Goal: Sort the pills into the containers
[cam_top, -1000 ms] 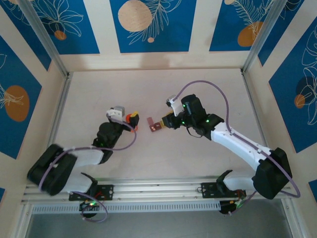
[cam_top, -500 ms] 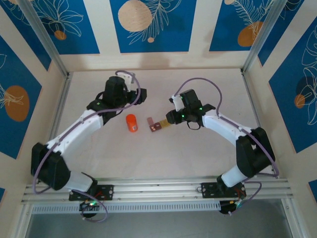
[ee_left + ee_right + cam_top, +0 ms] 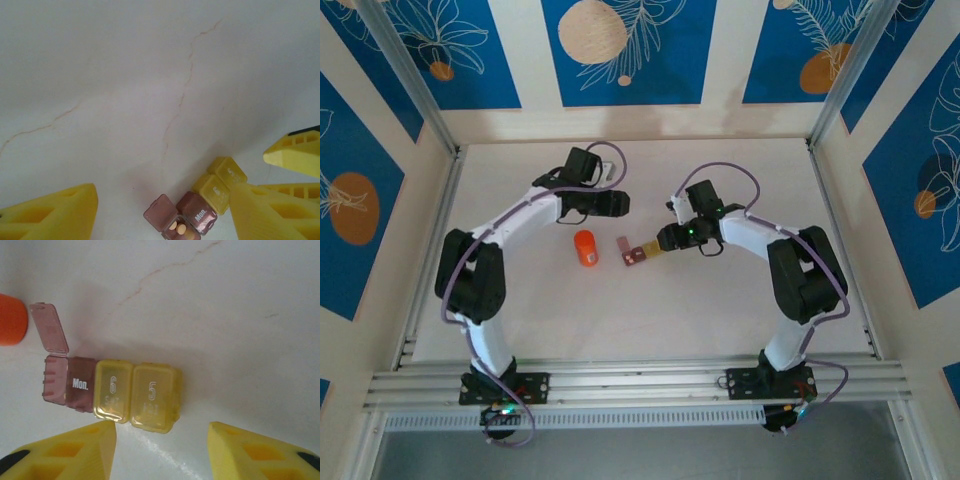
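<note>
Top view: the left gripper (image 3: 617, 203) had swung off the orange bottle (image 3: 586, 248) to beyond the pill organiser (image 3: 638, 255). The right gripper (image 3: 665, 240) stood at the organiser's right end.

Left wrist view: left jaws were apart and empty — two pills (image 3: 176, 228) lay in the open brown cell (image 3: 170, 231).

Right wrist view: right jaws were parted, with the organiser just ahead — apparently ready for further sorting.

Containers (image 3: 638, 255) lie mid-table (image 3: 720, 330); bottle (image 3: 585, 248) near at nine o'clock, left gripper (image 3: 623, 204) at twelve, right gripper (image 3: 663, 243) just beside at two. Pills (image 3: 176, 227) lie in one cell.
</note>
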You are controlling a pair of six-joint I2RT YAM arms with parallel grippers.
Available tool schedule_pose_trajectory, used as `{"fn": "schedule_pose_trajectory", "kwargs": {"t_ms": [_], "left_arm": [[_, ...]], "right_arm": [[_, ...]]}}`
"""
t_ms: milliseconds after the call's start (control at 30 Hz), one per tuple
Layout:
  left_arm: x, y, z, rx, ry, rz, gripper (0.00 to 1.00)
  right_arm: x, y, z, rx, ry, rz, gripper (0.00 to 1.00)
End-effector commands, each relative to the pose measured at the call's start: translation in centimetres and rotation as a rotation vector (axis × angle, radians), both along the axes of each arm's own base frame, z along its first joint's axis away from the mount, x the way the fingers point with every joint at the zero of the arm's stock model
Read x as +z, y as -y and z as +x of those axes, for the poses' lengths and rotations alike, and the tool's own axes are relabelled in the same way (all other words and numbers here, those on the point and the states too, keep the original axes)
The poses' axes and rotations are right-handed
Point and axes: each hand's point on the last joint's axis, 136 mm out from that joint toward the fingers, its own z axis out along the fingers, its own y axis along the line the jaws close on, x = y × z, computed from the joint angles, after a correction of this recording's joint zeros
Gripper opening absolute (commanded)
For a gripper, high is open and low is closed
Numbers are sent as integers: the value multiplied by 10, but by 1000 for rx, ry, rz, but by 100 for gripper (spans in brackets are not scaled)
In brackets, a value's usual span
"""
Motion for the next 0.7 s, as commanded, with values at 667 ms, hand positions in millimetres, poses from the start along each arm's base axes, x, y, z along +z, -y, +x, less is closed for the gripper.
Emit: {"fn": "schedule_pose_trajectory", "kwargs": {"t_ms": [667], "left_arm": [[-55, 7, -1, -39, -173, 36, 52]], "right_arm": [[-19, -33, 3, 91, -71, 55, 56]]}}
